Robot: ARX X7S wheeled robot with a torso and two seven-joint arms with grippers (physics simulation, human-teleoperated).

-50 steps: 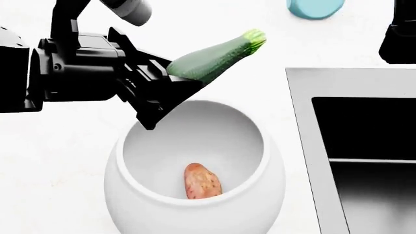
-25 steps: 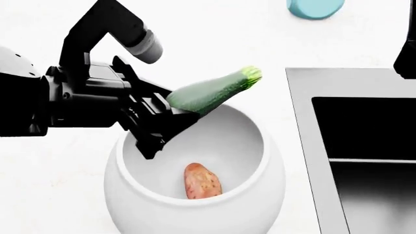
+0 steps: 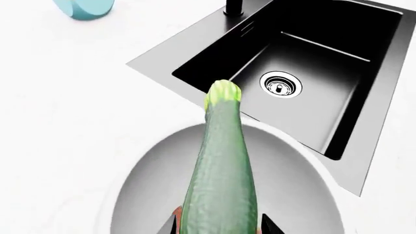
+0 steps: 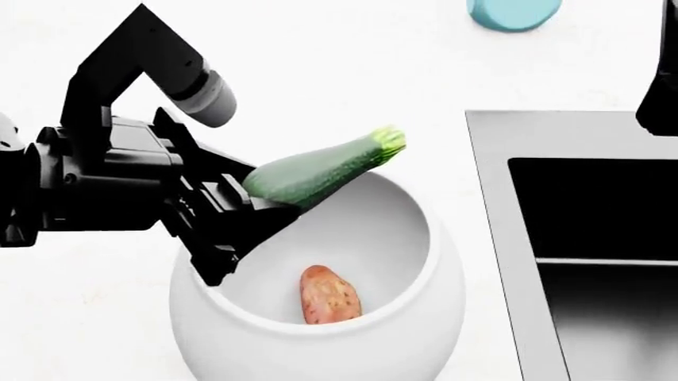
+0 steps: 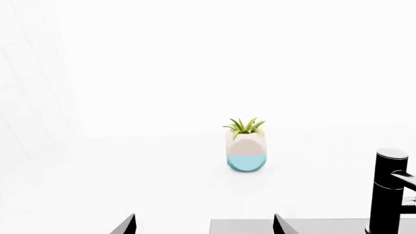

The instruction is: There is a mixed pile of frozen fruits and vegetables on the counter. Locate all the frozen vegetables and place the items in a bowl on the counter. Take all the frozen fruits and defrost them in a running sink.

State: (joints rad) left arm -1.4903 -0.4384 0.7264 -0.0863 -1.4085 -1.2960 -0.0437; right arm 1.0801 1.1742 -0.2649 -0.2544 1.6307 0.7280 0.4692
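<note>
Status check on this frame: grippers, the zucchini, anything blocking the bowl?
Left gripper shut on zucchini, held tilted over the bowl rim. Right gripper open, empty. Sweet potato already in the bowl. Nothing blocking.

Flat overexposed render: my worktop [image 4: 95,317] blows out near-white, soft shading inside bowl [image 4: 424,317], sink [image 4: 593,214] interior black, everything sharp.

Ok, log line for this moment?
left gripper: shut on zucchini | zucchini: over bowl | sweet potato: in bowl | right gripper: open, empty
</note>
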